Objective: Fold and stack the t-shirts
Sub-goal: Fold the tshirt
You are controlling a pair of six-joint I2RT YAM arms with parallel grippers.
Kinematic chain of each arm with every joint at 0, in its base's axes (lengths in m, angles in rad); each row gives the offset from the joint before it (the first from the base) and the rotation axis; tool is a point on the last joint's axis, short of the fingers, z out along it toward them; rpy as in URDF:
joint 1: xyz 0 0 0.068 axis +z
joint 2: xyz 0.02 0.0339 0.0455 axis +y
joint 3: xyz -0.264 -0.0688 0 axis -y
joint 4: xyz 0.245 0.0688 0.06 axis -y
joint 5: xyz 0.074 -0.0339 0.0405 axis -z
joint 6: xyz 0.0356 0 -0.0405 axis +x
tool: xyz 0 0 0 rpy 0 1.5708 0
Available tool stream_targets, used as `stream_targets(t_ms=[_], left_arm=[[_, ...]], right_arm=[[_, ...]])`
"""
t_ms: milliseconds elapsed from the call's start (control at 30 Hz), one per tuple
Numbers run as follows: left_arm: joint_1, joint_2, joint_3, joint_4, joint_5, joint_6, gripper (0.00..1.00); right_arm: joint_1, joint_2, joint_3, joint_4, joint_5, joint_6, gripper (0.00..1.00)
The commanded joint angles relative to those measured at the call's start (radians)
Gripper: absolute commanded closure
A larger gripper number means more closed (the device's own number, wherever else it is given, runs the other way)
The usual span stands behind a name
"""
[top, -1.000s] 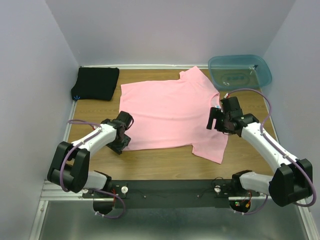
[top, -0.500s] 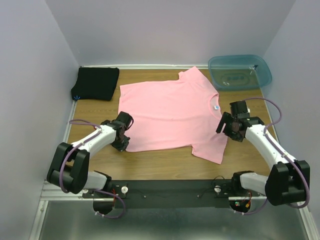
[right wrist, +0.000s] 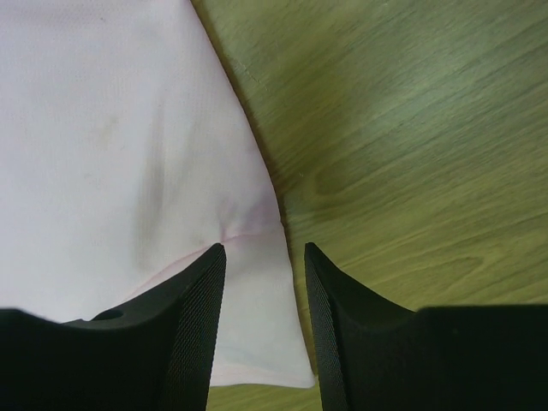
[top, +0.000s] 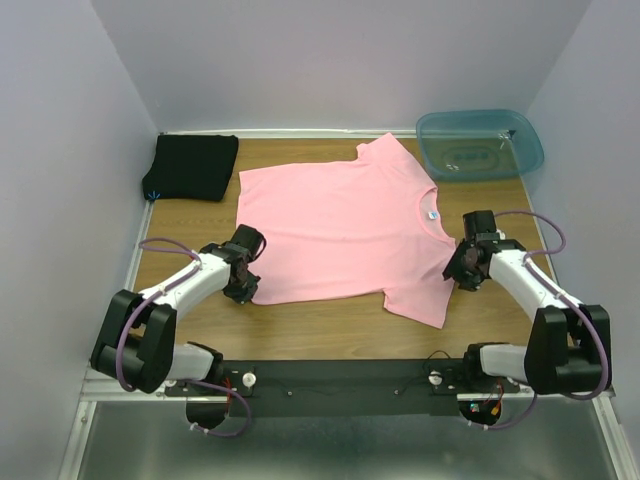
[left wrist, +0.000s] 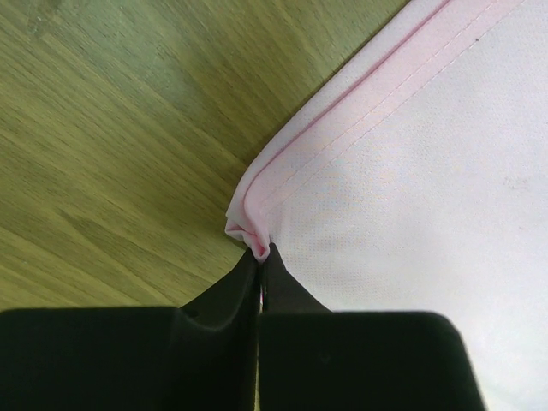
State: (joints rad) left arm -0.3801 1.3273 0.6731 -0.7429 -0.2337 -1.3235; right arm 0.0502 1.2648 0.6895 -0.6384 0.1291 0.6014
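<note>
Wood-grain table [top: 320, 325] and pale lilac walls [top: 330, 60] frame the scene, and we start at the claws. We see the left gripper [left wrist: 260, 257] pinched tight, its black fingers [left wrist: 223, 295] meeting on the bunched hem corner of the pink t-shirt [top: 340, 225]. In the top view that corner lies at about eight o'clock of the garment.

We see the right gripper [right wrist: 264, 250] with a narrow gap between its ribbed fingers [right wrist: 193, 300], set over the shirt's edge at about four o'clock. Cloth lies in the gap, and the fingers have not closed on it.

Moving outward, the pink shirt lies spread flat across the middle of the table, its neck toward three o'clock with a small blue label [top: 431, 213] showing. We find the black t-shirt [top: 195, 165] folded in the far corner at ten o'clock, close beside the pink one. At two o'clock sits a translucent blue-green bin [top: 480, 143], near the far sleeve.
</note>
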Motion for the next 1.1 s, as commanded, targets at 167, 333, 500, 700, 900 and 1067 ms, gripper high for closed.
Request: stream_targets(t_ms=[167, 333, 500, 700, 900, 1067], left_arm=[[-0.003, -0.019, -0.018, 0.025, -0.004, 0.03, 0.94], [-0.002, -0.02, -0.02, 0.03, -0.006, 0.044, 0.94], [-0.002, -0.026, -0.01, 0.019, -0.004, 0.047, 0.95], [0.03, -0.06, 0.031, -0.023, -0.041, 0.078, 0.97], [0.087, -0.03, 0.089, -0.021, -0.076, 0.176, 0.97], [0.112, 0.052, 0.147, 0.004, -0.053, 0.234, 0.97]], right_arm=[[-0.033, 0.061, -0.057, 0.129, 0.017, 0.026, 0.51], [-0.041, 0.073, -0.093, 0.174, -0.005, 0.024, 0.52], [-0.043, 0.036, -0.105, 0.171, -0.016, 0.024, 0.85], [-0.046, -0.008, -0.012, 0.083, 0.006, 0.008, 0.99], [-0.046, 0.051, 0.122, 0.036, -0.014, -0.018, 0.99], [-0.046, 0.129, 0.215, 0.025, -0.055, -0.037, 0.99]])
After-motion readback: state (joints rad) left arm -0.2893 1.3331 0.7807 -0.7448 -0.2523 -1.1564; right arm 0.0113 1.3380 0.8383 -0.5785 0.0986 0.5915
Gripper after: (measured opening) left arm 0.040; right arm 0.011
